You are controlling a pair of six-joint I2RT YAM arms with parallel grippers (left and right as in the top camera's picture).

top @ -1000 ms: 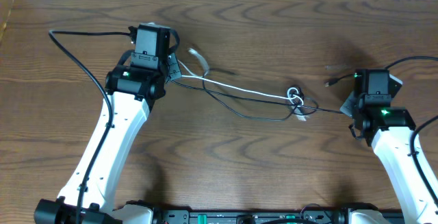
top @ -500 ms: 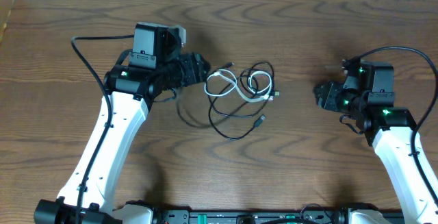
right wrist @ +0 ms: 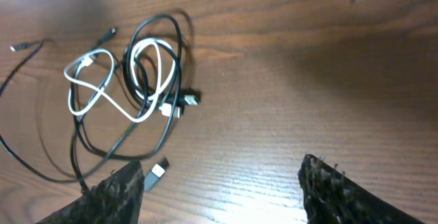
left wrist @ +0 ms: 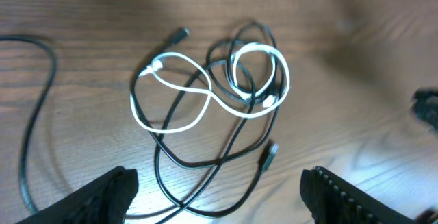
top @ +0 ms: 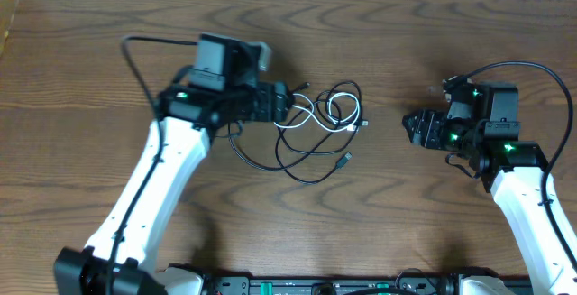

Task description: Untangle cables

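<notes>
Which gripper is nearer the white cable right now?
Left. The left gripper sits at the edge of the white cable loops. The right gripper is well off the opposite side, with a clear gap between.

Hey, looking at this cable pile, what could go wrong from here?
1. The black cable threads through the loops of the white cable, so pulling either end may cinch a knot instead of freeing it.
2. The left gripper is open wide over crossed strands and could pinch both colours together.
</notes>
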